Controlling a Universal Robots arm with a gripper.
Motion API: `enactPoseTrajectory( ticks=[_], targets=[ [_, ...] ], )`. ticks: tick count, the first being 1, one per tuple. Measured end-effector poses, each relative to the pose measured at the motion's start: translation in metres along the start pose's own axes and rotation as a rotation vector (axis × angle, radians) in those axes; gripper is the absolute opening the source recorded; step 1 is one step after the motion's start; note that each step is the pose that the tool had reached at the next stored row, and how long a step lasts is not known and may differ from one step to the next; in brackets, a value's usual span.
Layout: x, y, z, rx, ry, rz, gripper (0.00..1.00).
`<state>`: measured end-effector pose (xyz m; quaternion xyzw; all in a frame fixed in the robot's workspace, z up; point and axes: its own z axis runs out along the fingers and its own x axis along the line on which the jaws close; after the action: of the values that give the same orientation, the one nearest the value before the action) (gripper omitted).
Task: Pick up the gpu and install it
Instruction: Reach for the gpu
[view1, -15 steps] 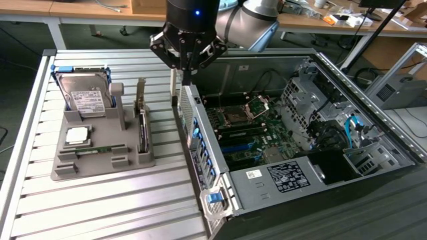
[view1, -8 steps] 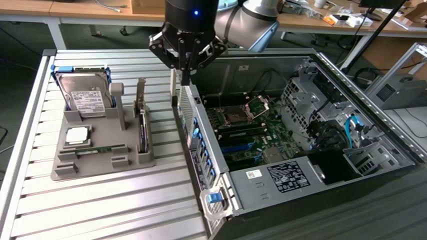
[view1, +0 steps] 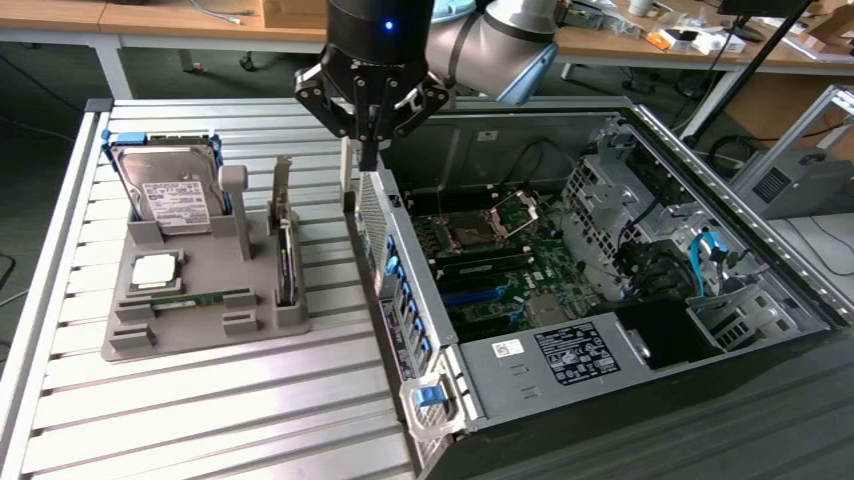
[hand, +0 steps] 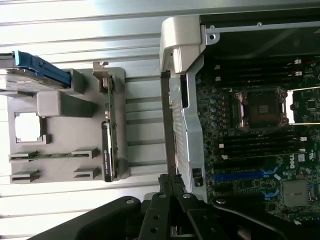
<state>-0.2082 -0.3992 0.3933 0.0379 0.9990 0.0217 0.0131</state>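
We see black fingers (view1: 370, 130) clenched, empty, upper centre of the exterior view, over the silver case wall (view1: 380, 215). Dark green gpu card (view1: 283, 245) stands edgewise in grey tray (view1: 200, 340), exterior view's left. Risk: any drop clips that wall.

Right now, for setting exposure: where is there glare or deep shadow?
Exterior view: the slatted table shines pale, the open computer case is dim inside. Wrist view: the slats wash out almost white; the gpu in its grey holder looks dark.
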Motion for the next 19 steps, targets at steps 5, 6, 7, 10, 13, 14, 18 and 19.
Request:
enactPoseTrajectory(
  ticks=[5,6,7,10,13,14,18,19],
  targets=[
    [0.0013,-0.0001,0.0000,0.0000,0.0000,0.000,0.11],
    [0.0016,-0.0001,0.0000,-0.0001,-0.0001,0.000,0.11],
    [0.0018,-0.0001,-0.0001,0.0000,0.0000,0.000,0.11],
    [0.0026,-0.0002,-0.0001,0.0000,0.0000,0.000,0.11],
    [0.0032,-0.0002,-0.0001,0.0000,0.0000,0.000,0.11],
    [0.0034,-0.0002,-0.0001,0.0000,0.0000,0.000,0.11],
    [0.0044,-0.0003,-0.0001,0.0000,0.0000,0.000,0.11],
    [0.0046,-0.0003,-0.0001,0.0000,0.0000,0.000,0.11]
  ],
)
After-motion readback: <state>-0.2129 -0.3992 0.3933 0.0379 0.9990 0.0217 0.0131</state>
